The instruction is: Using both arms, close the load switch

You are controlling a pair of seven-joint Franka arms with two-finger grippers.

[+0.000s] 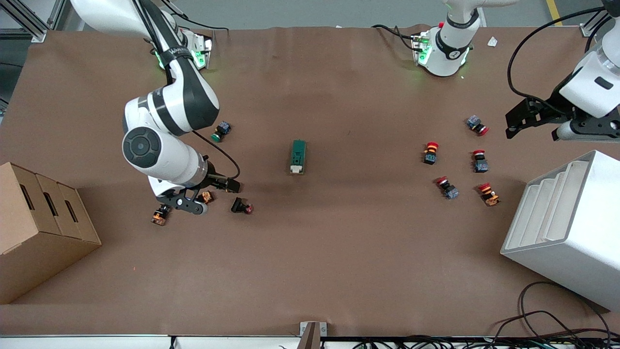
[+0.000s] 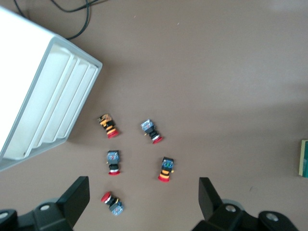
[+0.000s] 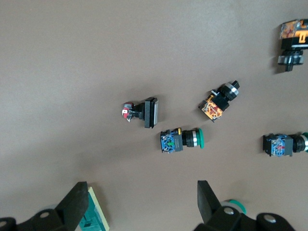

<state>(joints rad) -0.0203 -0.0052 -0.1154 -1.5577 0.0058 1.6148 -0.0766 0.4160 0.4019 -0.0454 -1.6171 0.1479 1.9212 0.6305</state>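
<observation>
Load switch [image 1: 298,157] lies mid-surface [image 1: 310,252]. Toward the right arm's end of it: scattered buttons [image 1: 222,131], then a cardboard box [image 1: 38,232]. Toward the left arm's end: five buttons [image 1: 430,152], then a white bin [image 1: 566,228].

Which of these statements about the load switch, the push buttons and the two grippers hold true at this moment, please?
1. The load switch lies alone near the table's middle, with no gripper touching it. True.
2. The left gripper is shut on a red-capped button. False: it is open and holds nothing, over the red-capped buttons.
3. The right gripper is open. True.
4. The white rack stands at the right arm's end of the table. False: it stands at the left arm's end.
</observation>
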